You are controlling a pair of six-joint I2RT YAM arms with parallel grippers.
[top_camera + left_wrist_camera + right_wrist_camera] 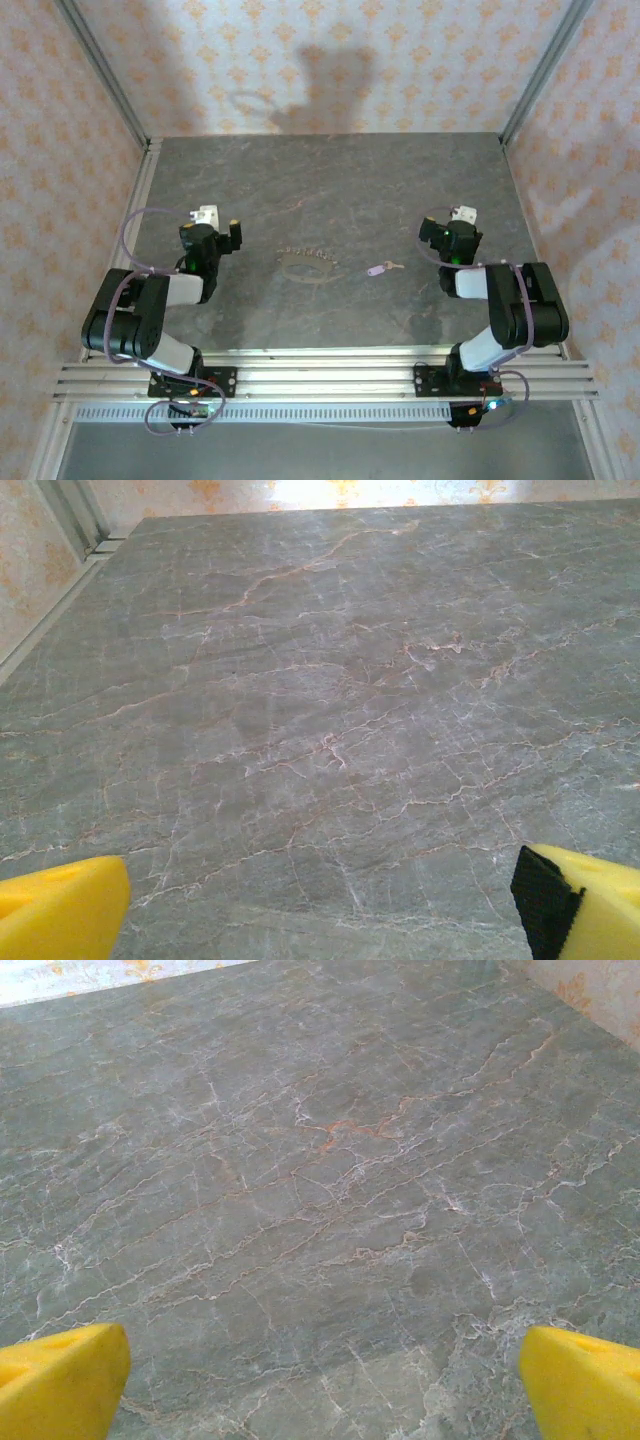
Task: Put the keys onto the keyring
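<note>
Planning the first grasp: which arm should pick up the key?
Right. The key lies right of the keyring, nearer the open right claw; the left claw, also open, would have to reach past the keyring.

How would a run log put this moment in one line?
left gripper open, empty | right gripper open, empty | key on table, right of keyring, not touching | key not yet on keyring

Both arms sit folded, elbows bent back toward their bases. The left tool and right tool point forward, each with yellow fingers spread wide apart.
</note>
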